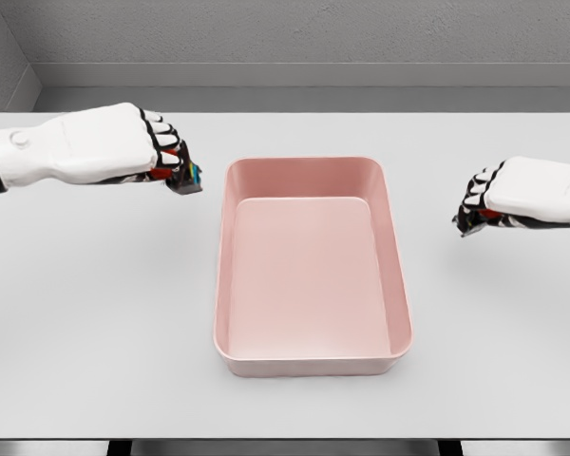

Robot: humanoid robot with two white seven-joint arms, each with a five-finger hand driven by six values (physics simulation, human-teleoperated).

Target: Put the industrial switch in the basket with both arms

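A pink rectangular basket (397,285) lies in the middle of the white table, and nothing is inside it. My left hand (167,155) hovers left of the basket's far left corner. Its fingers are curled around a small dark industrial switch (187,178) with red and blue marks, which pokes out below the fingertips. My right hand (479,202) hangs to the right of the basket, fingers curled on a second small dark switch (471,222) with red marks. Both items are mostly hidden under the hands.
The white table (95,313) spreads wide on both sides of the basket, with its front edge near the bottom of the picture. A grey wall runs behind the far edge.
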